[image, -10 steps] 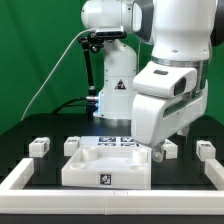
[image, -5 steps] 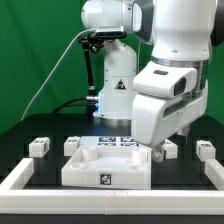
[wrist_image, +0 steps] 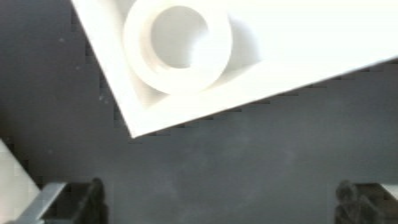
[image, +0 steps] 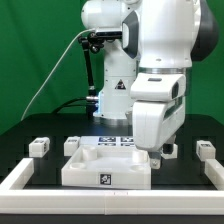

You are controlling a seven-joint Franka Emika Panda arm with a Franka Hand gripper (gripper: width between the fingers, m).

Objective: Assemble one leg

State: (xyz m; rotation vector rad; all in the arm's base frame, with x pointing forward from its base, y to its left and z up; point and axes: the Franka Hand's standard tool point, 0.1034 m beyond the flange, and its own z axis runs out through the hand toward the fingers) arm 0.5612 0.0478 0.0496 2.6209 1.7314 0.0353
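The white tabletop (image: 100, 165) lies flat at the front middle of the black table, a tag on its front edge. In the wrist view its corner (wrist_image: 267, 75) with a round hole (wrist_image: 178, 45) shows. Several small white legs lie around it: two at the exterior view's left (image: 39, 146) (image: 72, 145), one at the far right (image: 205, 149), and one (image: 169, 150) partly hidden behind the hand. My gripper (image: 158, 151) hangs low by the tabletop's front right corner. In the wrist view the gripper (wrist_image: 222, 205) is open, its fingers (wrist_image: 80, 200) wide apart over bare black table.
The marker board (image: 118, 141) lies behind the tabletop. A low white wall (image: 20, 178) runs along the front and sides of the table. The arm's base (image: 113, 95) stands at the back, with a green backdrop behind it.
The arm's upper body has swung toward the exterior view's left, and the hand has shifted slightly left. The parts on the table have not moved.
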